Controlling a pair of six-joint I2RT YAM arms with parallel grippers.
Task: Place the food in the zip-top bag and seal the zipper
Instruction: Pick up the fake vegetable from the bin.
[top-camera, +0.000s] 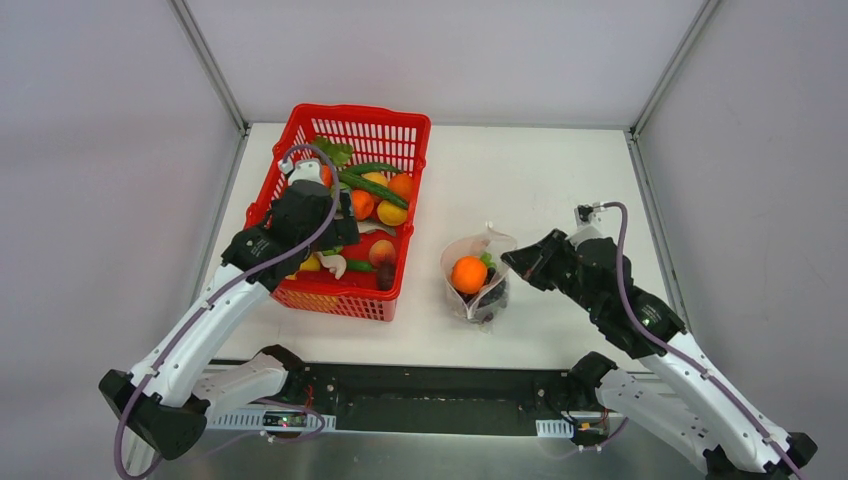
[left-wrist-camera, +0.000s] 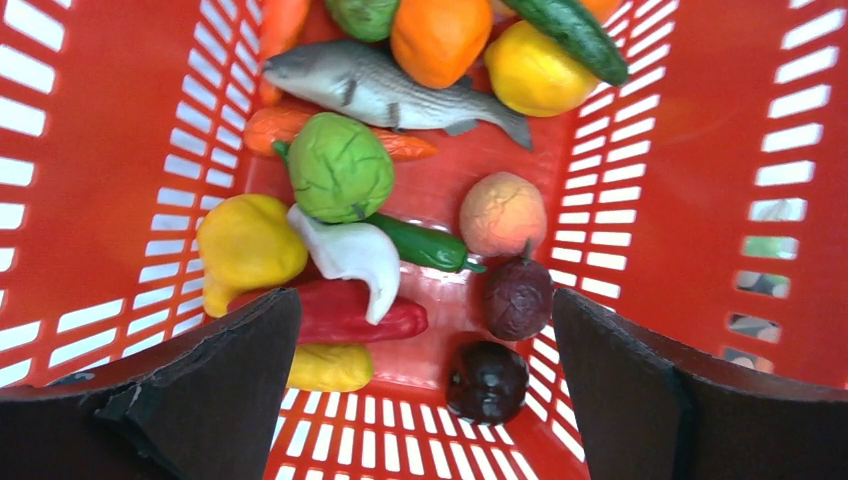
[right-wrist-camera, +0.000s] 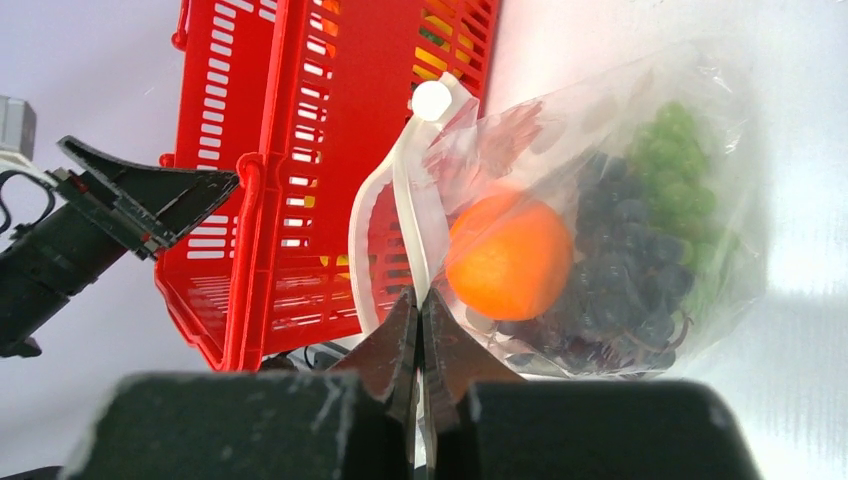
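Basket: red mesh basket (top-camera: 365, 110) sat on the white desk (top-camera: 540, 170).
Basket contents: fish (left-wrist-camera: 390, 90), cabbage (left-wrist-camera: 338, 168), yellow pepper (left-wrist-camera: 245, 245), garlic (left-wrist-camera: 350, 255), red chili (left-wrist-camera: 350, 315), green chili (left-wrist-camera: 420, 243), peach (left-wrist-camera: 503, 213), dark purple fruits (left-wrist-camera: 517, 297), orange (left-wrist-camera: 440, 35), lemon (left-wrist-camera: 537, 72), cucumber (left-wrist-camera: 575, 35) and carrot (left-wrist-camera: 290, 125). All lay loose on the basket floor, and many were touching.
Bag: zip-top bag (right-wrist-camera: 700, 120) stood on the desk just right of the basket's near right corner, apart from it, with its mouth gaping.
Bag contents: orange ball (right-wrist-camera: 508, 255) sat on the basket side. Dark grapes (right-wrist-camera: 625, 270) lay against it. Green pieces (right-wrist-camera: 680, 160) sat on the side away from the basket.
Zipper: the zipper (right-wrist-camera: 405, 200) was a pale strip at the bag mouth, bowed into a loop, with its two halves apart and unsealed.
Right end effector: the right end effector (right-wrist-camera: 418, 320) was across the bag from the basket, fingers fully closed and pinching the zipper strip. The orange ball was just beyond the pinch.
Left end effector: the left end effector (left-wrist-camera: 425, 310) hung inside the basket over its near end, jaws spread wide, holding nothing. The garlic and red chili lay below, between the fingers, and were not touched.
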